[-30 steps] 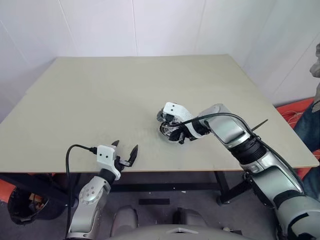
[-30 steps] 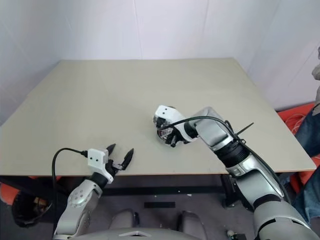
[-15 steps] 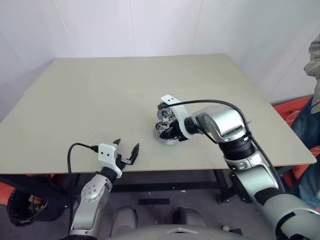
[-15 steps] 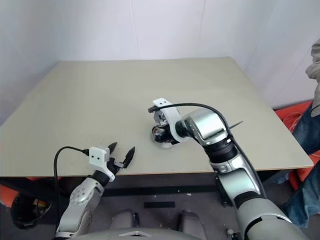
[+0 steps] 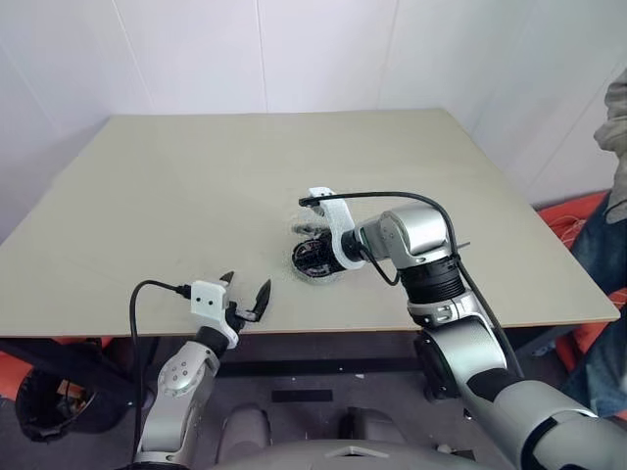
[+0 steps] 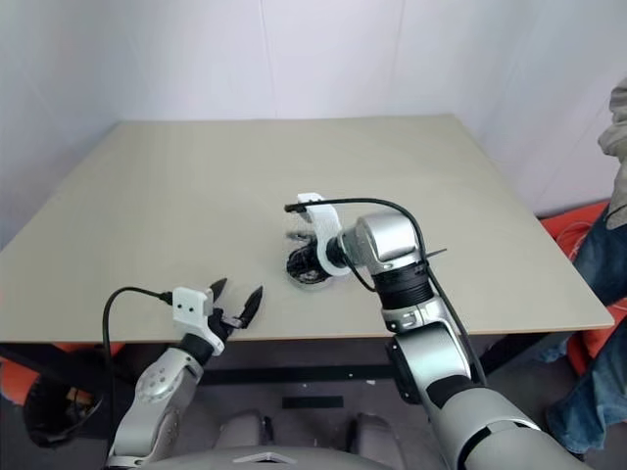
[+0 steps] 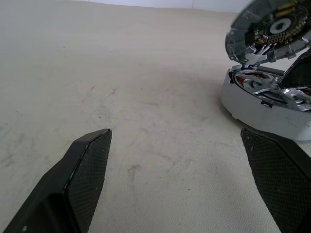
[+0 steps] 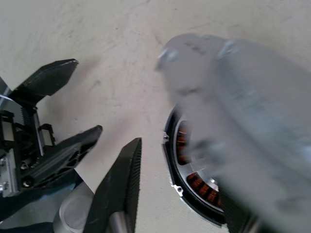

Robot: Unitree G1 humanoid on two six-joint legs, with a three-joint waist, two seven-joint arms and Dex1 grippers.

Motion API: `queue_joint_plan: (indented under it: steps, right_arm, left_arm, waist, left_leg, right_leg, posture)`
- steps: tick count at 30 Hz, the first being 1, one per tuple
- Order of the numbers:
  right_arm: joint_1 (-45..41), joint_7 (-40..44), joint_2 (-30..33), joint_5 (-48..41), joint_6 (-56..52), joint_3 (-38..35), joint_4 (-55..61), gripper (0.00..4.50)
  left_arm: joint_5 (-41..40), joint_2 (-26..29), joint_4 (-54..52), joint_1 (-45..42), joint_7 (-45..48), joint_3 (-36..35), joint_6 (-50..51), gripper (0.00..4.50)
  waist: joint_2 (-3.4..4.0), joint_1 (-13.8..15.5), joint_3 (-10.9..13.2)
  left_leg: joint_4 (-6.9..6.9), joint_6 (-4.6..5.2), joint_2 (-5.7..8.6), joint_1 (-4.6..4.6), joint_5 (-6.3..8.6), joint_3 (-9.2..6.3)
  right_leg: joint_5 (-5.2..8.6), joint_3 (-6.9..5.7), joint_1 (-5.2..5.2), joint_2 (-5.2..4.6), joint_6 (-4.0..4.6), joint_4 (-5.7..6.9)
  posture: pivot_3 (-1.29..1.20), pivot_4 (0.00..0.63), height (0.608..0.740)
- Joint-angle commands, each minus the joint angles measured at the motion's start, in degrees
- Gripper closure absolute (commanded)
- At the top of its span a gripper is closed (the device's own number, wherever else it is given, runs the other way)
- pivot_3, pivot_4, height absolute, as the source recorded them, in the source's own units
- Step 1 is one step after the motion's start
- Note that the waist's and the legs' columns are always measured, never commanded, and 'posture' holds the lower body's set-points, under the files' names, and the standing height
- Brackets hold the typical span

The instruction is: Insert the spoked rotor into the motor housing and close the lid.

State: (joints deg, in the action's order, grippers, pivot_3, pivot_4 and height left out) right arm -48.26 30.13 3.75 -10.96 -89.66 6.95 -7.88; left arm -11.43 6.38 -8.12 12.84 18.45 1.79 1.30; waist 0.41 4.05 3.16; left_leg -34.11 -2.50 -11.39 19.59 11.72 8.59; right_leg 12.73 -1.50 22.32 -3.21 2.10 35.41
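1. Your left gripper (image 5: 247,297) hovers at the table's (image 5: 147,196) near edge, toward the left corner, fingers spread wide and holding nothing
2. The motor housing (image 7: 265,99) lies flat near the table's middle, a little toward the near edge
3. The lid (image 7: 269,29) stands tilted over the housing's far side
4. Your right gripper (image 5: 312,257) is at the housing; I cannot tell whether its fingers grip anything

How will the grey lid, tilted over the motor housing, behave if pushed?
The lid looks like rigid metal, so it probably will not bend. It stands tilted above the motor housing, so a light push would likely tip it flat. Its notched edge may aid grip.
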Motion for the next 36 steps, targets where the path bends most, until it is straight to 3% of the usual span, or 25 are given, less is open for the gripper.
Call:
queue_joint_plan:
  steps: [1, 6, 10, 15, 36]
  right_arm:
    - [-1.9, -1.1, -0.7, -2.1, 0.4, -1.0, 2.3, 1.68]
    - [-1.4, 7.3, 7.5, -6.5, 8.6, 8.1, 9.6, 1.68]
    - [1.0, 19.8, 21.1, -2.9, 30.3, 20.0, 16.0, 1.68]
    - [3.3, 30.2, 30.0, 1.4, 50.6, 24.2, 13.4, 1.68]
    - [3.8, 40.6, 30.8, 14.6, 78.6, 26.4, 0.0, 1.68]
  left_arm:
    - [-0.6, 0.3, -2.5, -0.6, 0.2, -0.3, -0.1, 0.00]
    - [-0.7, 0.4, -2.2, -0.9, 0.4, -0.3, -0.1, 0.00]
    - [-0.6, 0.3, -2.4, -1.1, 0.2, -0.2, 0.3, 0.00]
    - [-0.7, 0.2, -2.7, -1.2, 0.1, -0.1, 0.7, 0.00]
    - [-0.7, 0.2, -2.9, -0.5, 0.4, -0.2, 0.8, 0.00]
  waist:
    - [0.00, 0.0, 0.0]
    - [0.00, 0.3, 0.0]
    - [-0.01, 1.2, 0.0]
    - [-0.03, 1.4, 0.0]
    - [-0.09, 1.2, 0.0]
  left_leg:
    - [0.01, 0.00, 0.00, 0.01, 0.00, 0.00]
    - [0.04, 0.00, 0.01, 0.17, 0.00, 0.00]
    - [0.05, 0.06, 0.01, 0.26, 0.04, 0.01]
    - [0.04, 0.09, 0.00, 0.30, 0.06, 0.05]
    - [-0.10, 0.40, -0.03, 0.39, 0.22, 0.09]
  right_leg:
    - [0.00, 0.00, 0.01, 0.00, 0.00, 0.00]
    - [0.00, -0.01, 0.11, -0.01, 0.00, -0.04]
    - [0.00, -0.03, 0.08, -0.01, 0.00, -0.23]
    - [0.00, -0.03, 0.10, -0.01, 0.01, -0.26]
    - [-0.18, -0.03, 0.16, 0.02, 0.33, -0.15]
  posture:
    - [0.00, 0.000, 0.740]
    - [0.00, 0.000, 0.740]
    - [0.00, 0.000, 0.740]
    - [0.00, 0.000, 0.740]
    - [0.00, 0.000, 0.740]
